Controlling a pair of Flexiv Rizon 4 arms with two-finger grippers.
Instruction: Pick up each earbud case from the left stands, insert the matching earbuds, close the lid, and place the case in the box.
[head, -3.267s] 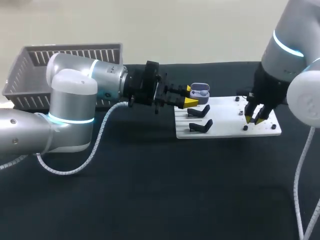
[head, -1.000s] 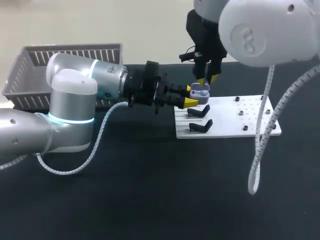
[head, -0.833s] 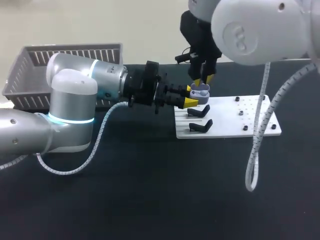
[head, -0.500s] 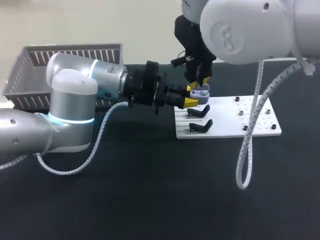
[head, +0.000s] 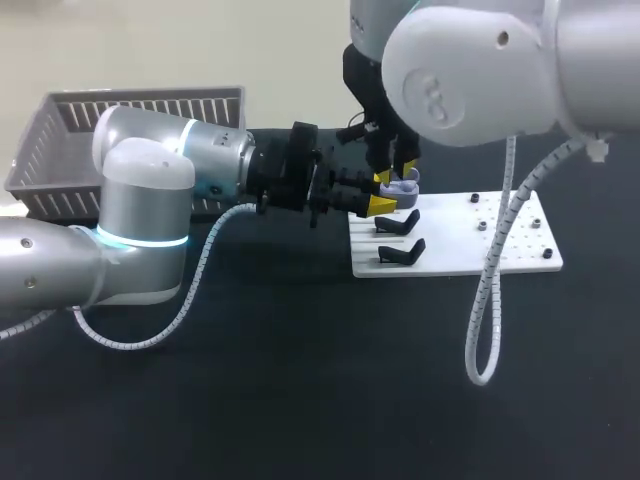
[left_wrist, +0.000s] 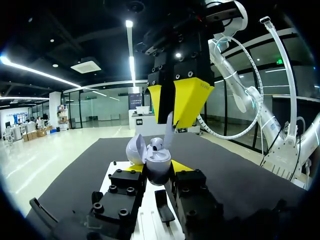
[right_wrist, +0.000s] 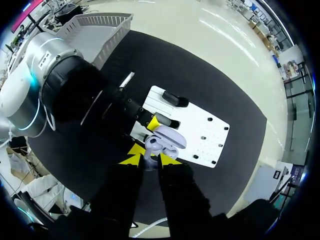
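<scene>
Right gripper (head: 393, 175), pinched shut on an earbud (left_wrist: 169, 128), hangs straight above the open lavender earbud case (left_wrist: 157, 160). Left gripper (head: 379, 192) clamps that case upright over the white stand board's (head: 520, 250) far left corner.

The head view looks down from high behind, far off. The left wrist view looks level along the left gripper (left_wrist: 157, 169), close on the earbud case (left_wrist: 157, 159) between its tips. The right wrist view looks straight down past the right gripper (right_wrist: 150, 157) onto that same case, which all three share.
</scene>
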